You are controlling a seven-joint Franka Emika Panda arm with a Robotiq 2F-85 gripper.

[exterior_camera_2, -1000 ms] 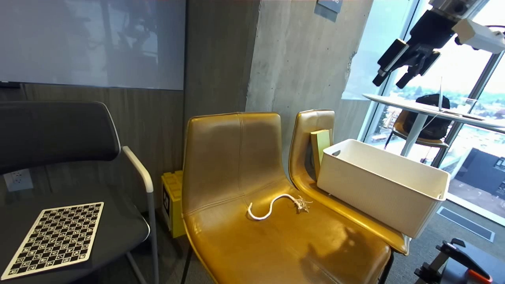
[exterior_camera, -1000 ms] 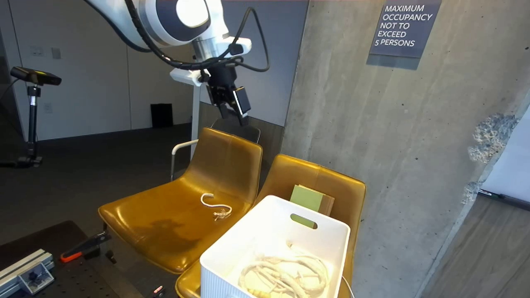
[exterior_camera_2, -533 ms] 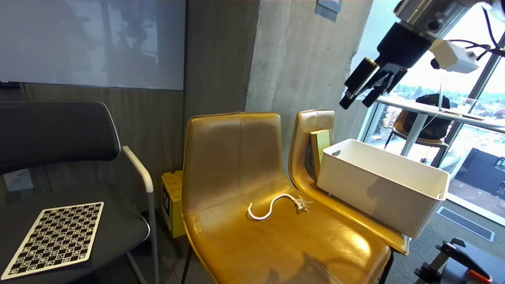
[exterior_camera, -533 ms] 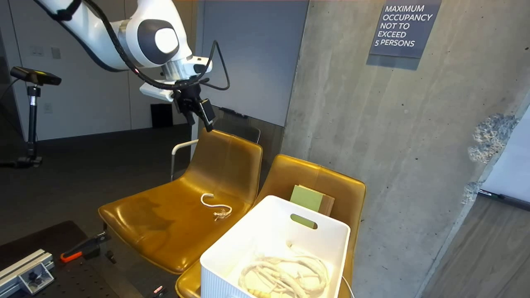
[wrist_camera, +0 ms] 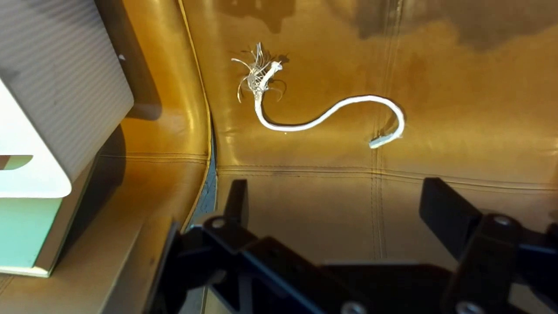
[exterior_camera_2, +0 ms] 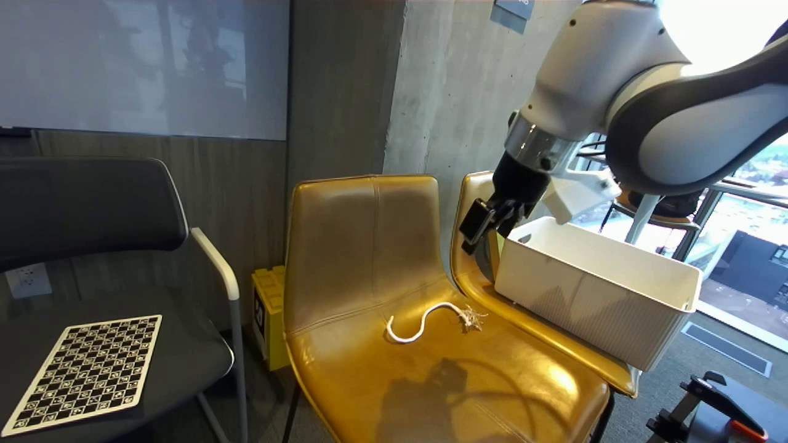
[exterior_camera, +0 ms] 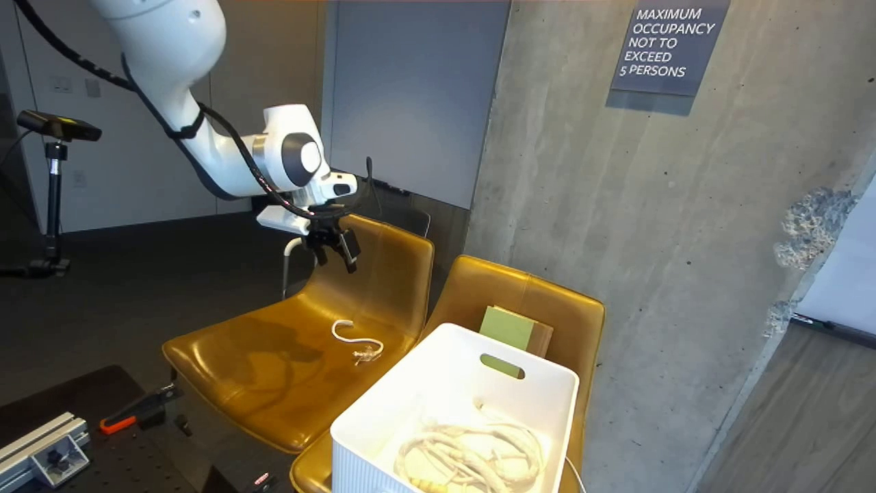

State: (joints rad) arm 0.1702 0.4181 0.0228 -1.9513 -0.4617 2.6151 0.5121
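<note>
My gripper (wrist_camera: 335,183) is open, with nothing between its fingers. It hangs above a tan leather chair, in front of its backrest, and shows in both exterior views (exterior_camera: 336,263) (exterior_camera_2: 486,240). A short white rope (wrist_camera: 322,117) with one frayed end lies in an S-curve on the chair seat (exterior_camera_2: 357,375). The rope also shows in both exterior views (exterior_camera: 359,340) (exterior_camera_2: 407,341), below the gripper and apart from it. A white ribbed bin (exterior_camera_2: 572,301) stands on the neighbouring tan chair. Coiled pale rope (exterior_camera: 472,465) lies inside the bin in an exterior view.
A green-covered book (exterior_camera: 506,327) leans behind the bin. A dark chair (exterior_camera_2: 184,326) holds a checkered board (exterior_camera_2: 92,369), with a yellow box (exterior_camera_2: 271,314) behind it. A concrete pillar (exterior_camera: 650,205) rises behind. A black-and-orange clamp (exterior_camera: 137,411) lies at the lower left.
The arm has swung sideways and come down, bringing the gripper lower over the chair with the short rope. The rope, bin and book have not moved.
</note>
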